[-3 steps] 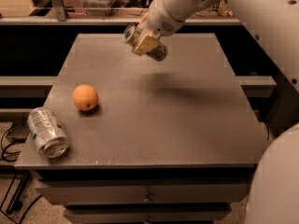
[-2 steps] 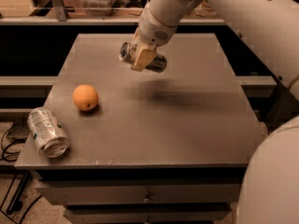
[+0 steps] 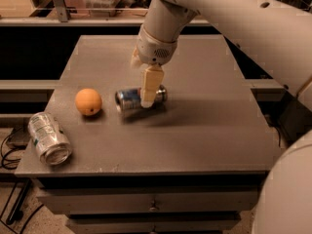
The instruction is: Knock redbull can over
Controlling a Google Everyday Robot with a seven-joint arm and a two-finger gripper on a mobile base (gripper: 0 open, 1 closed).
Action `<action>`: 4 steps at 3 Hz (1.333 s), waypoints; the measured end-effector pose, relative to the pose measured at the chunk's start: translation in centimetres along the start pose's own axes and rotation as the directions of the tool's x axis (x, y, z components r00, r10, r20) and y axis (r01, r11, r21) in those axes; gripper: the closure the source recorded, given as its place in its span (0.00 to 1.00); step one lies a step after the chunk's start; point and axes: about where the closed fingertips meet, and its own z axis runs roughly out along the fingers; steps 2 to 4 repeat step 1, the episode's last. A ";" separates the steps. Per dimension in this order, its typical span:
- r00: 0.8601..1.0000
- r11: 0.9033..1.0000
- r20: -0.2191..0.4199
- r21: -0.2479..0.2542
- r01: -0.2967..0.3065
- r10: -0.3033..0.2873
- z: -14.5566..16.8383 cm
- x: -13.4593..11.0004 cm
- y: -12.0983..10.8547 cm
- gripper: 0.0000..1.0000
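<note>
One redbull can lies on its side mid-bench, long axis running left-right, silver top toward the orange. The claw hangs directly above, crossing the can's right half. Whether it grips cannot be told. Judgement: can already toppled.

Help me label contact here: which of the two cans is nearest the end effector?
The slim silver-and-blue redbull can, on its side beside the orange, with the end effector right at it. The wider dented can lies apart at the table's corner.
</note>
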 end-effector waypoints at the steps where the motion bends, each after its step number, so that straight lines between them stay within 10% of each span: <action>1: 1.000 1.000 0.000 0.001 0.000 0.000 0.0 0.0 0.0 0.00; 4: 1.000 1.000 0.000 0.001 0.000 0.000 0.0 0.0 0.0 0.00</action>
